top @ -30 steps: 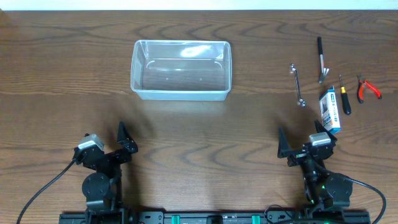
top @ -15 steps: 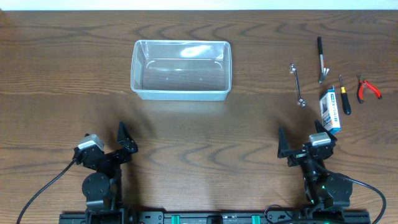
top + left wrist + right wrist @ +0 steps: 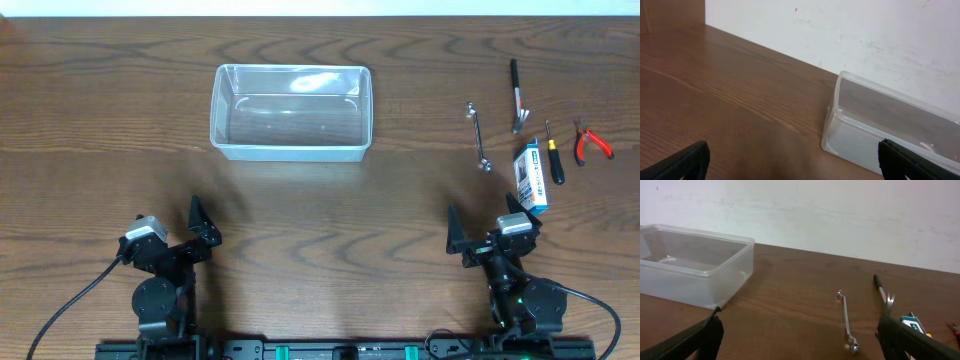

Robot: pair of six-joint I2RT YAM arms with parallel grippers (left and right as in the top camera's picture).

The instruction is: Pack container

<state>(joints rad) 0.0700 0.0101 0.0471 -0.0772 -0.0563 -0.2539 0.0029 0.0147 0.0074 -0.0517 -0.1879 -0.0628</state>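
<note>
- A clear plastic container (image 3: 290, 112) stands empty and upright on the far half of the wooden surface (image 3: 100, 150), a little left of centre, with one long side facing the two arms.
- Five small items lie in a loose cluster at the far right, well apart from the container. They are a slim wrench (image 3: 478, 136), a black-handled tool (image 3: 516, 92) with a metal end, a screwdriver (image 3: 553, 160), red pliers (image 3: 592, 143) and a blue-and-white box (image 3: 531, 178). The box is the nearest of them to the right arm.
- The left fingers (image 3: 685, 160) are spread wide and hold nothing. They hang well above the surface at the near edge, with the container ahead and to their right.
- The right fingers (image 3: 695, 337) are likewise spread wide and empty, with the wrench ahead of them and the box just to their right.
- Packing appears not to have begun. The step in hand looks to be a first reach, most sensibly by the right arm, which sits on the tools' side.
- Done well, that reach would come down from above with the fingers straddling an item across its narrow width.
- The box offers the fullest grip. The thin wrench and screwdriver lie flat on the surface and call for the fingers to close low, at mid-length.
- The screwdriver lies just beside the box, so a careless approach could knock one while taking the other.
- The carry should clear the container's rim before release over its open middle.
</note>
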